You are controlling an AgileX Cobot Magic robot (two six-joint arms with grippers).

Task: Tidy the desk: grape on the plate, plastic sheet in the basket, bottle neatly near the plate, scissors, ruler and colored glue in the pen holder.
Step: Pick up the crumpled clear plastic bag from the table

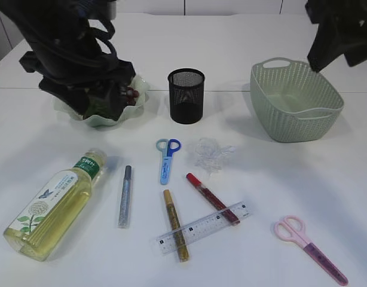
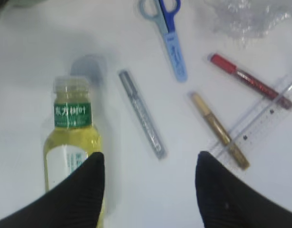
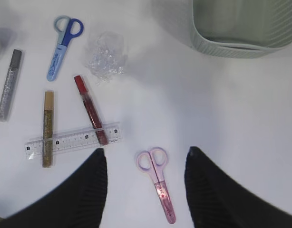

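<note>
I have both claws up in the air with their jaws apart, and neither one holds anything. My left claw (image 2: 150,190) hangs over the bottle (image 2: 72,142), which lies on its side on the worktop (image 2: 32,71), partly under the left finger. Past the claw and to its right lie the silver glue (image 2: 142,114), the gold glue (image 2: 219,130) and the red glue (image 2: 250,80). The grape (image 1: 131,92) looks to be in the plate (image 1: 138,95) already, I think, though the arm hides much of it.

My right claw (image 3: 143,183) hangs high up by the basket, well away from the pink scissors (image 3: 158,183). From the scissors, the plastic sheet (image 3: 105,57) lies further ahead to the left, and the basket (image 3: 231,42) further ahead to the right.

I think the plastic sheet comes next. To do the bottle well I would slide left until the bottle's fat middle is between the fingers, go down straight, then squeeze across it, not along it
</note>
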